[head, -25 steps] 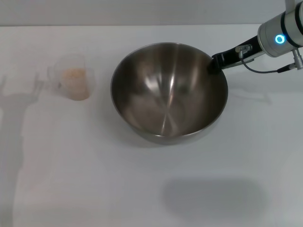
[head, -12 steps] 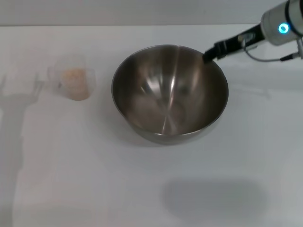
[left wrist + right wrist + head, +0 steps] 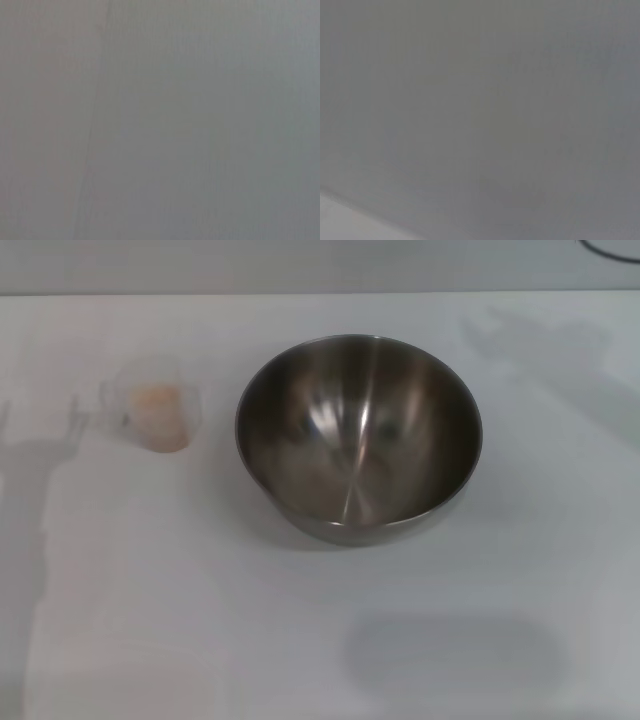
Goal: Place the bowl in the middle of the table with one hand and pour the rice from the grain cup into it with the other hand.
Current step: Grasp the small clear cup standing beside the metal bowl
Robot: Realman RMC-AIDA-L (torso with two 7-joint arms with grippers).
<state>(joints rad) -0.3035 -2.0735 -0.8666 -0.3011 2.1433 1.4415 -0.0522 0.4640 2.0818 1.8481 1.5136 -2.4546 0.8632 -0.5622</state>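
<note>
The large stainless-steel bowl (image 3: 358, 435) stands upright and empty in the middle of the white table (image 3: 320, 640) in the head view. The small clear grain cup (image 3: 155, 412) stands to its left, apart from it, with beige rice (image 3: 160, 408) inside. Neither gripper shows in any view. Only a thin dark cable (image 3: 612, 250) of the right arm shows at the top right corner. Both wrist views show only plain grey surface.
The table's far edge (image 3: 300, 293) runs along the top of the head view. Faint arm shadows lie on the table at the left (image 3: 30, 455) and upper right (image 3: 540, 340).
The right gripper has lifted off the bowl's right rim and moved up and out of the head view. The bowl and cup have stayed in place.
</note>
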